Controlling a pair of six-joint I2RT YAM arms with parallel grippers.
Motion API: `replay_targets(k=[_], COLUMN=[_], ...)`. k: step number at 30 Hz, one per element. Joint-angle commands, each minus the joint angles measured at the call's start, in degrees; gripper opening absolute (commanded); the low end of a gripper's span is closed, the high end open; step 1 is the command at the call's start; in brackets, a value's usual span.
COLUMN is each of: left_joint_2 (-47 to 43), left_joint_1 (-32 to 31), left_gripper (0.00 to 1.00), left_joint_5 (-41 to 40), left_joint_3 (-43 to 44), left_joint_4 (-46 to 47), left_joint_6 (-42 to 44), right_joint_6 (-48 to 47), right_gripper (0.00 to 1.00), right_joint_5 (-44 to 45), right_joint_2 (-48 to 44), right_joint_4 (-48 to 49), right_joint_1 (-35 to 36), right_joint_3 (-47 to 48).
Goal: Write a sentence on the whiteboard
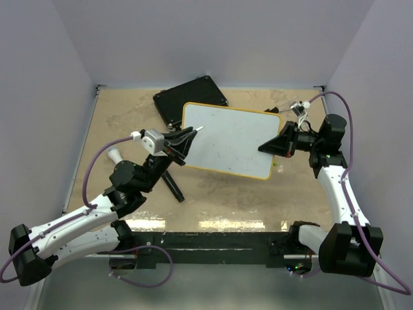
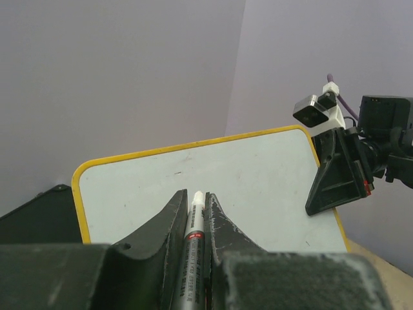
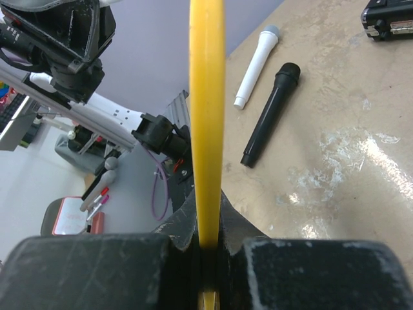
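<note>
Toward the far edge of the tabletop, about midway between its left and right edges, the flat white rectangular whiteboard with a thin orange-yellow rim (image 1: 232,139) is held, not lying loose. The right gripper (image 1: 270,147) is clamped on the board's right-hand rim, and its wrist view shows the yellow edge pinched between the two fingers. The board's far-left corner overlaps the black rectangular hard case (image 1: 190,98), which sits close to the far edge.

The left gripper (image 1: 191,133) is closed around a slim silver-barrelled marker with a white tip (image 2: 193,226). The tip points at the left part of the board's white face. It does not yet touch the white face.

The face looks almost bare, with only faint specks and no readable sentence, so I judge the writing step to be at its very start. The board is steadied, the pen is aimed at the opening position, and the strokes are not yet made.

The next move calls for lowering the tip to light, even contact. The left arm must then draw rightward along the face toward the tabletop's right edge while the right gripper keeps the board from twisting under the pressure.

A black cylindrical microphone (image 1: 173,185) and a white one (image 3: 257,64) lie nearer the left edge, out of the way.
</note>
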Motion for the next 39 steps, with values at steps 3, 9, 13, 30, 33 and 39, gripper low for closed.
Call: replay_targets(k=[3,9,13,30,33,39], left_joint_2=[-0.39,-1.18,-1.71,-11.47,-10.77,-9.01], left_joint_1=[-1.10,-1.72,-1.72,-1.72,-1.72,-1.72], left_gripper=[0.00,0.00,0.00,0.00,0.00,0.00], left_joint_5=[-2.47,-2.21,-2.82,-6.08,-5.64,-4.85], left_joint_3=[2.61,1.47,1.03,-8.64,-9.34,-10.22], left_joint_4=[-0.76,0.74,0.48,1.09,2.40,5.22], left_joint_6=[3.98,8.20,9.25,3.10,1.96,0.12], right_joint_6=[2.88,2.00,1.91,-1.34,-2.04,-2.13], right_gripper=[0.00,0.00,0.00,0.00,0.00,0.00], right_joint_5=[-3.54,-3.02,-1.79,0.41,0.32,-0.12], right_joint_2=[-0.97,-0.18,-0.44,-1.41,-1.67,-2.11], right_joint_4=[2.73,0.53,0.53,-0.35,-0.44,-0.09], right_joint_1=[0.00,0.00,0.00,0.35,0.35,0.35], right_joint_3=[1.69,2.39,1.95,-2.00,-2.18,-2.62])
